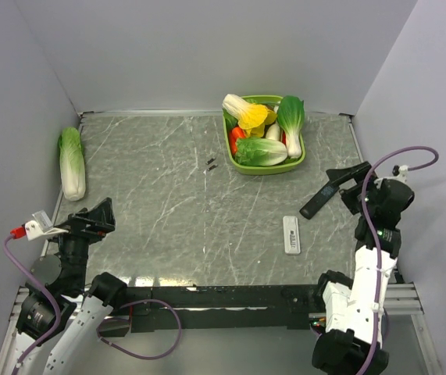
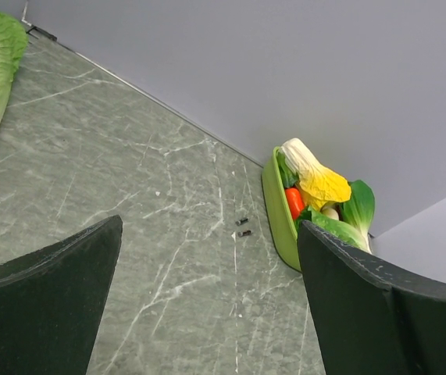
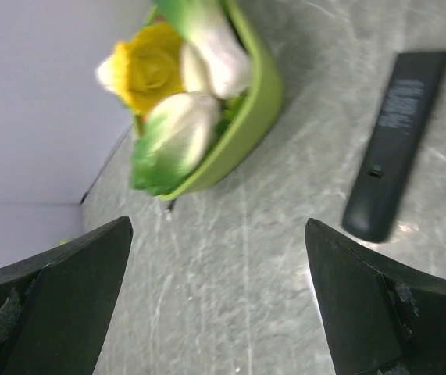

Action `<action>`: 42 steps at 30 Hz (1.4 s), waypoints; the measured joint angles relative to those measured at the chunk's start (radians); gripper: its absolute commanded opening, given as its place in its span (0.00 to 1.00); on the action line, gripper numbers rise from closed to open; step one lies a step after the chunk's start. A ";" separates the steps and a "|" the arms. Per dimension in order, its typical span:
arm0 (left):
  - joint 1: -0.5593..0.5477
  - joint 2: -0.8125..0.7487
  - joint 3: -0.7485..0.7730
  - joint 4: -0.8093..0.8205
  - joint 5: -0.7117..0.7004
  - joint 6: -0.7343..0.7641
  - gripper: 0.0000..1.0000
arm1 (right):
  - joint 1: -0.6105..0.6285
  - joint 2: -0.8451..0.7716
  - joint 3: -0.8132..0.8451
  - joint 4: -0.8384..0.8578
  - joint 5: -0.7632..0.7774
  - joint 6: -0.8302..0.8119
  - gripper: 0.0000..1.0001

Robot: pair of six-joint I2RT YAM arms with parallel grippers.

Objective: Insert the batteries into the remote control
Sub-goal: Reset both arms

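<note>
The slim black remote control [image 1: 319, 203] lies flat and slanted, back face up, on the table's [image 1: 168, 203] right side.

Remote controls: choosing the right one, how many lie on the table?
2: slim black rectangular remote far right; white rectangular remote just left of it, nearer the front.

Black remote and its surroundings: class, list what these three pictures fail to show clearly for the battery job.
1. two dark batteries: too small in the top and left wrist views for detail.
2. black remote: blurred in the right wrist view, so its label and any battery cover cannot be read; too small in the top view for detail.
</note>
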 measured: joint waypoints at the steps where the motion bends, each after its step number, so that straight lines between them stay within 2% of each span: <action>1: 0.000 0.000 0.000 -0.002 -0.004 -0.002 0.97 | 0.000 0.000 0.028 -0.013 -0.014 -0.004 1.00; 7: 0.000 0.000 0.000 -0.010 -0.021 -0.010 0.97 | 0.008 -0.003 0.263 -0.106 -0.070 -0.087 1.00; 12: 0.000 0.000 0.000 -0.018 -0.022 -0.011 0.97 | 0.090 -0.035 0.334 -0.188 -0.022 -0.174 1.00; 20: 0.001 0.000 0.000 -0.016 -0.021 -0.008 0.97 | 0.328 -0.133 0.342 -0.302 0.232 -0.325 1.00; 27: 0.033 0.017 0.000 -0.003 -0.011 0.000 0.97 | 0.452 -0.277 0.341 -0.304 0.439 -0.411 1.00; 42: 0.110 0.071 0.000 0.023 0.068 0.027 0.97 | 0.653 -0.526 0.122 -0.238 0.661 -0.536 1.00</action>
